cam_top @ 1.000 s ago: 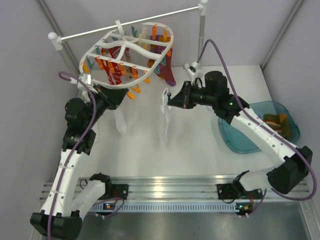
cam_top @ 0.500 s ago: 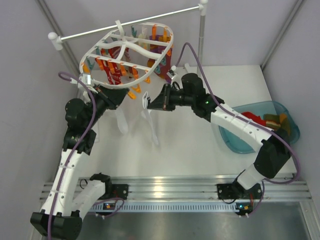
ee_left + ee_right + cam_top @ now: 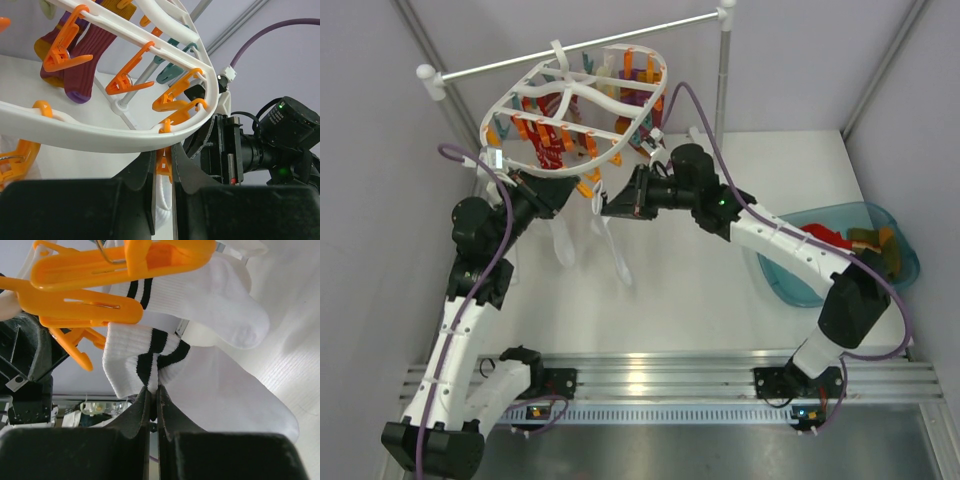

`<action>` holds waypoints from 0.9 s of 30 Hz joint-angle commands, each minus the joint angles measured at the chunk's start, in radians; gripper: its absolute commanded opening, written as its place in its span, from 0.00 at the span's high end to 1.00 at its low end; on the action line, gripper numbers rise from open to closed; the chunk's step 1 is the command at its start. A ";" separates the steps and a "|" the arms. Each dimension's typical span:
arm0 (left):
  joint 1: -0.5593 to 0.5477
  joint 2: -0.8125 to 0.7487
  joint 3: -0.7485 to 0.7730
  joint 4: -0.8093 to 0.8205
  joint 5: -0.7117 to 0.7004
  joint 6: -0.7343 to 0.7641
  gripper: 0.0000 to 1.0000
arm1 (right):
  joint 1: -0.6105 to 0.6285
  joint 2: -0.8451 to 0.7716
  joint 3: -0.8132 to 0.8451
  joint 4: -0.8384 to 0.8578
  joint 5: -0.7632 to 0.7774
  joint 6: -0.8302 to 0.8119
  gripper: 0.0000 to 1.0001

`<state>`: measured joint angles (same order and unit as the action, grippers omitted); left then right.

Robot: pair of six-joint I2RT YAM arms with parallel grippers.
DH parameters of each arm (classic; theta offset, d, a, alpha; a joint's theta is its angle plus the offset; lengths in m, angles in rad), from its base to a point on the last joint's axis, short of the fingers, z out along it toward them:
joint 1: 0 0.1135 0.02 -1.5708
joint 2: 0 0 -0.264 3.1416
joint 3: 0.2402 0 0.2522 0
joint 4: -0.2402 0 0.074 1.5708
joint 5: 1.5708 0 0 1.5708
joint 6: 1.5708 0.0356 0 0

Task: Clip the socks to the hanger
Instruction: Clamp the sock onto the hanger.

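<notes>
Top external: right pincer (image 3: 604, 211), clamping a black-striped white sock (image 3: 615, 250), has swung to the orange plastic clip (image 3: 164, 169) the left pincer (image 3: 161, 150) squeezes, ready for clipping.

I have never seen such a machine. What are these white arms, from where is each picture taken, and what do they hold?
These are two robot arms fixed at the near edge of a table, each ending in a two-finger gripper. The wide picture looks down from above and behind them; the other two come from small cameras on the wrists. The left gripper pinches an orange clip under the white hanger, which hangs from a rail. The right gripper holds a white sock with black stripes by its cuff, up near the orange clips. On the table stands a blue basin with more socks.
</notes>
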<state>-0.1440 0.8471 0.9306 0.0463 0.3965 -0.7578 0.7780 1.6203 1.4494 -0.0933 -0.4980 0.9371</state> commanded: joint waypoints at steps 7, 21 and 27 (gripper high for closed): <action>0.006 0.003 -0.016 0.061 -0.002 -0.003 1.00 | 0.037 0.020 0.072 0.075 -0.011 0.017 1.00; 0.006 -0.005 -0.004 0.026 -0.024 0.043 1.00 | 0.033 -0.020 0.022 0.075 -0.024 -0.003 1.00; 0.006 -0.006 -0.006 0.021 -0.022 0.046 1.00 | 0.035 -0.017 0.054 0.086 -0.043 -0.006 1.00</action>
<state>-0.1440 0.8467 0.9218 0.0498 0.3946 -0.7300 0.7990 1.6421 1.4605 -0.0689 -0.5152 0.9428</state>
